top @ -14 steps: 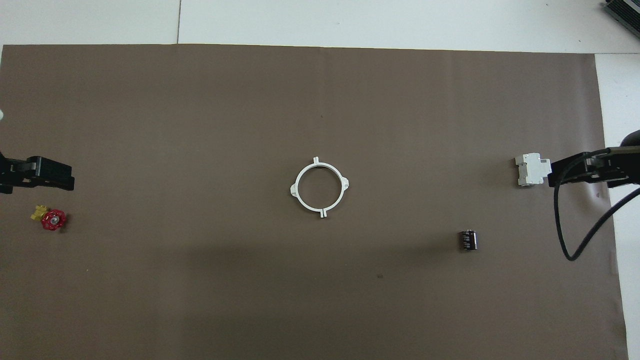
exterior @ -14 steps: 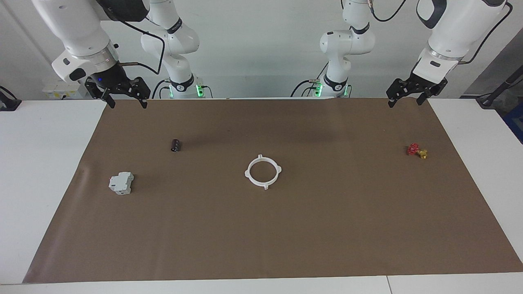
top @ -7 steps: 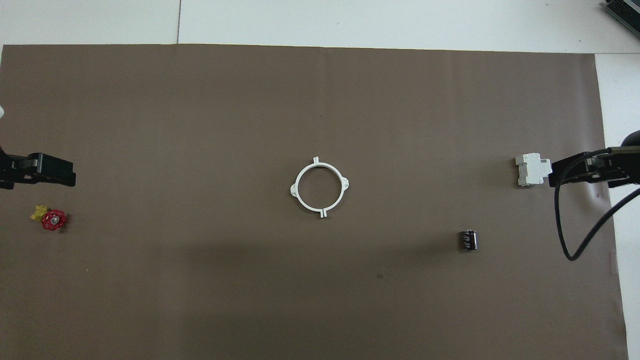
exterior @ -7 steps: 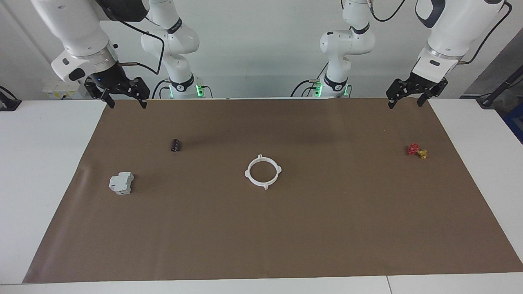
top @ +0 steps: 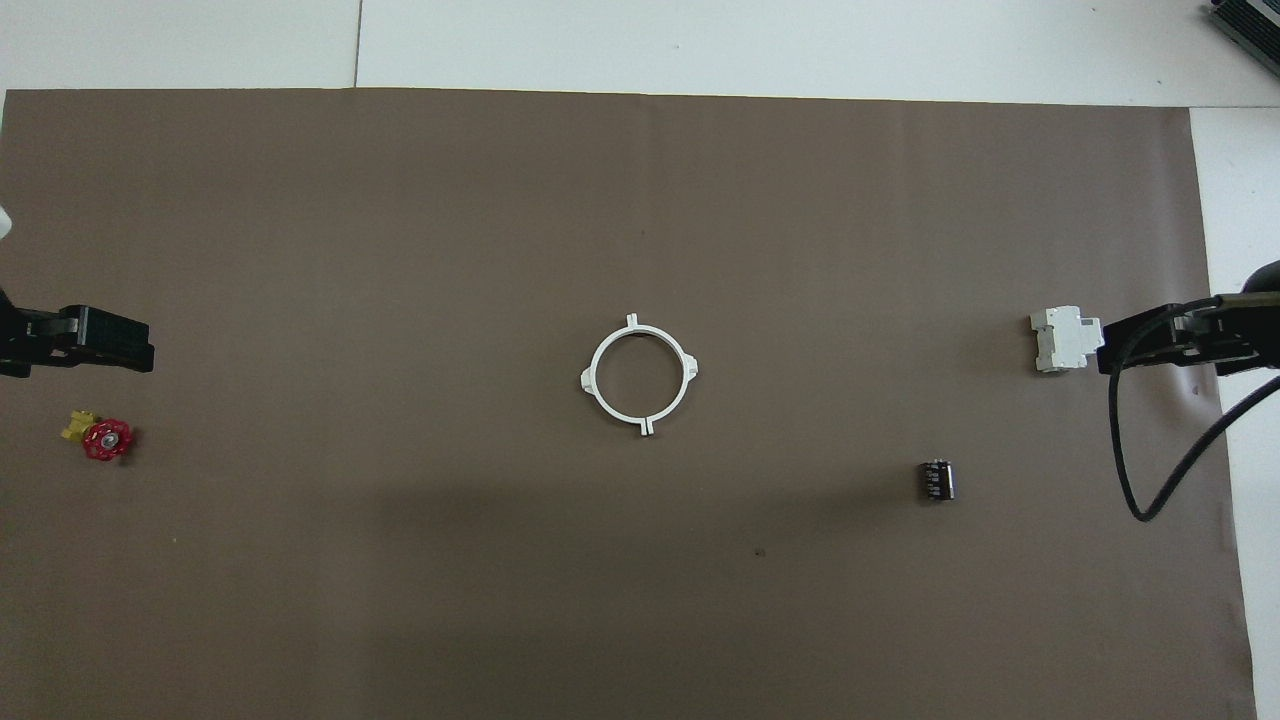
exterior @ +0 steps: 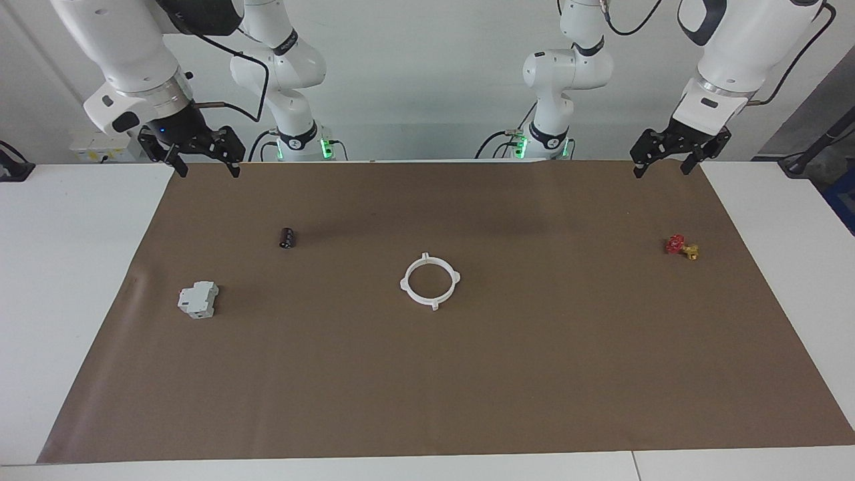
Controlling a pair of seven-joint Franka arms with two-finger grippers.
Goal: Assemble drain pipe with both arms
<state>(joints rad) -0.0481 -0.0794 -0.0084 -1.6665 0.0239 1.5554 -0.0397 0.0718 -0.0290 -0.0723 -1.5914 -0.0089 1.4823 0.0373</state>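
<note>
1. Ring point(exterior: 431, 281) of white plastic, the drain pipe, lies flat at the middle of the counter point(exterior: 60, 267), its two halves apparently already joined
2. Left tool point(exterior: 661, 162), released and empty, hangs over the counter's edge by the robots, toward the left arm's end
3. Right tool point(exterior: 206, 162), likewise released, hangs over that edge at its own end
4. Both arms look parked clear of the ring, so the job seems finished

A white table point(exterior: 67, 280) carries a brown mat point(exterior: 534, 374). On the mat: the drain pipe point(exterior: 431, 281) ring at centre (closed), grey-white block point(exterior: 198, 299) at nine o'clock in the facing view, black cylinder point(exterior: 287, 237) at ten, red-and-yellow valve point(exterior: 682, 246) at three.
</note>
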